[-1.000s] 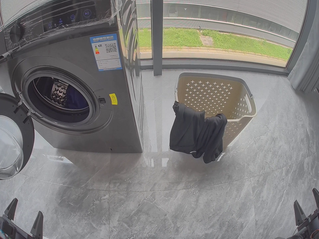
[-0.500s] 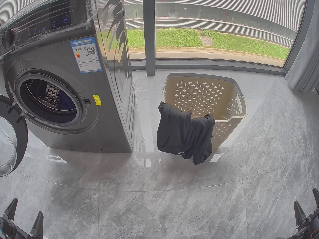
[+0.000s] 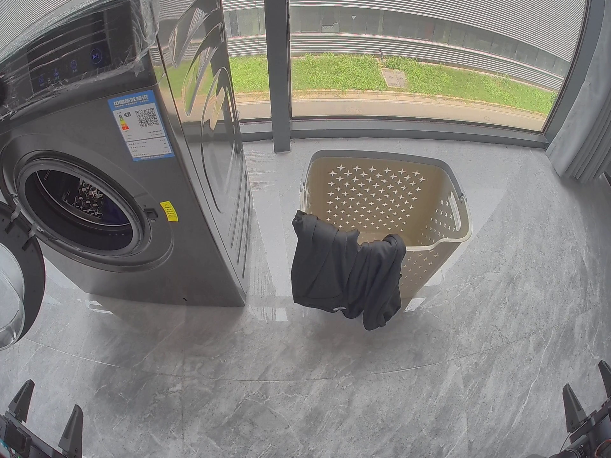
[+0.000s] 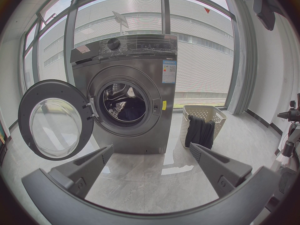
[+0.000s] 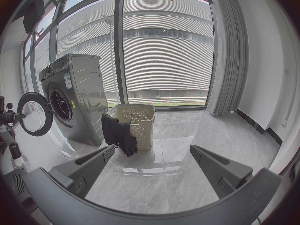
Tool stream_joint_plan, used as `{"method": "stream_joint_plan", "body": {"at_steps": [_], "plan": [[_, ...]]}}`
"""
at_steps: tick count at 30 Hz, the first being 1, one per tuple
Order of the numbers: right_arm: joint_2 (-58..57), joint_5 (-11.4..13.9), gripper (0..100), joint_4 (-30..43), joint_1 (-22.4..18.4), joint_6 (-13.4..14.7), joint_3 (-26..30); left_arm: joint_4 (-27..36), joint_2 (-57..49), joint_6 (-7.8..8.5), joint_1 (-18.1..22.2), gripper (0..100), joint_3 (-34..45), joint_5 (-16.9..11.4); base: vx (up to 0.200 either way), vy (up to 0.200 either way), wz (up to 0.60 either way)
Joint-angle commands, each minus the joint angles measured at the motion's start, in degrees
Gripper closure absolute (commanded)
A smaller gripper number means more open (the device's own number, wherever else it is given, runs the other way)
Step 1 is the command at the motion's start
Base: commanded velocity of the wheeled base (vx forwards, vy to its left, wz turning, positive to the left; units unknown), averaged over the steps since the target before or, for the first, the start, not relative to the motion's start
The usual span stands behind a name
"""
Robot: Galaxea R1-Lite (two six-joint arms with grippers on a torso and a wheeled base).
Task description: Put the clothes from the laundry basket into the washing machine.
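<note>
A cream laundry basket [image 3: 445, 189] [image 4: 204, 113] [image 5: 137, 116] stands on the floor by the window, with a black garment [image 3: 344, 271] [image 4: 200, 133] [image 5: 118, 135] draped over its near rim. To its left is the grey washing machine [image 3: 191, 147] [image 4: 131, 75] [image 5: 84, 91], its round door [image 4: 54, 119] [image 5: 34, 114] swung open; dark clothes lie in the drum [image 4: 126, 105]. My left gripper [image 3: 46, 408] [image 4: 150, 149] is low at the near left, open and empty. My right gripper [image 3: 589, 392] [image 5: 151, 149] is low at the near right, open and empty. Both are well short of the basket.
Glossy grey marble floor [image 3: 305, 383] stretches between me and the basket. A tall window [image 3: 414, 46] with a dark post [image 3: 277, 65] runs along the back. A grey curtain [image 3: 582, 128] hangs at the far right.
The whole head view has shifted: machine and basket now sit further left and slightly lower, so the camera moved. Both grippers moved along with it, and the garment still hangs on the rim.
</note>
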Motion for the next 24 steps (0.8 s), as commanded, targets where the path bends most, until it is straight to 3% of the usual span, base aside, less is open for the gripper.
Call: {"method": "stream_joint_plan", "body": {"at_steps": [1,4,13,24], "plan": [[-0.46,0.02,0,0.0,0.02,-0.04,0.66,0.0,-0.46,-0.03,0.03,0,0.92,0.0,0.0,0.0,0.0],[-0.46,0.02,0,0.0,0.02,-0.04,0.66,0.0,-0.46,-0.03,0.03,0,0.92,0.0,0.0,0.0,0.0],[-0.46,0.02,0,0.0,0.02,-0.04,0.66,0.0,-0.46,0.06,0.03,0,0.92,0.0,0.0,-0.2,0.0],[-0.46,0.02,0,0.0,0.02,-0.04,0.66,0.0,-0.46,0.15,0.03,0,0.92,0.0,0.0,0.0,0.0]]}}
